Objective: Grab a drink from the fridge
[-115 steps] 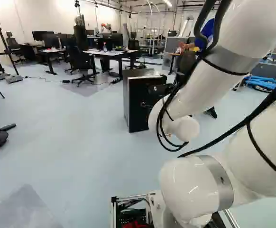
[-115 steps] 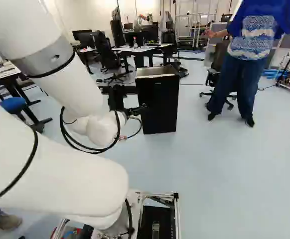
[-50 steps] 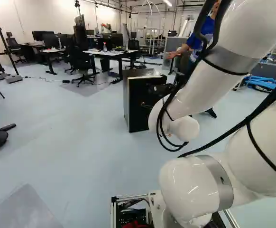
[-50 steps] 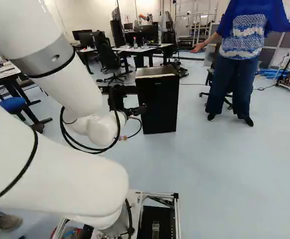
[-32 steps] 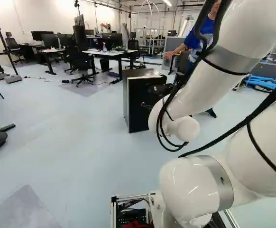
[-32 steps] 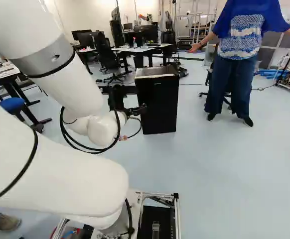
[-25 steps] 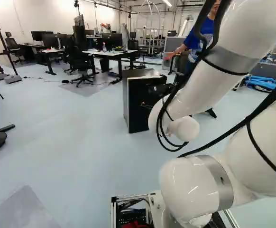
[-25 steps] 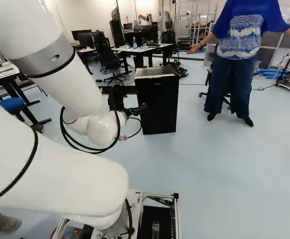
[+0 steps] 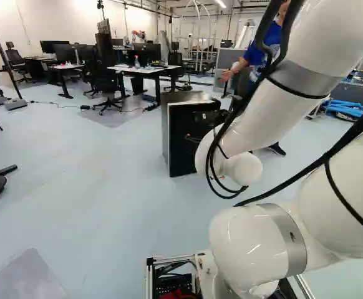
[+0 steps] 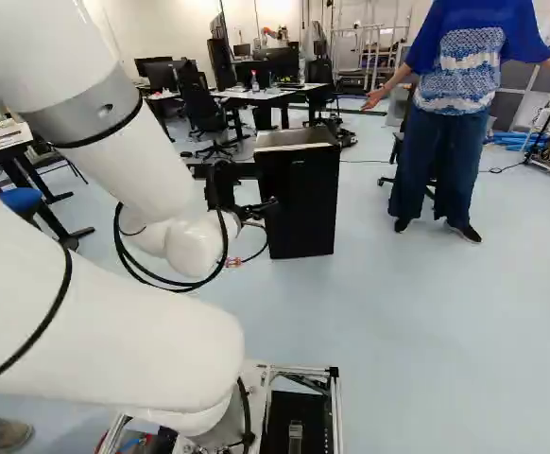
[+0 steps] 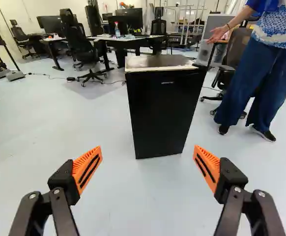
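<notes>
Pincer (image 10: 267, 206) wide open and empty, fridge (image 11: 163, 113) ahead.

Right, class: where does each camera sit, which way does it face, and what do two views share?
Left base view: behind and left of the arm, facing ahead and slightly down; arm fills the right.
Right base view: behind and right, facing likewise; arm fills the left.
Wrist view: on the wrist, facing the fridge along the open end effector; both pads show.
Both base views share the arm and fridge.
</notes>
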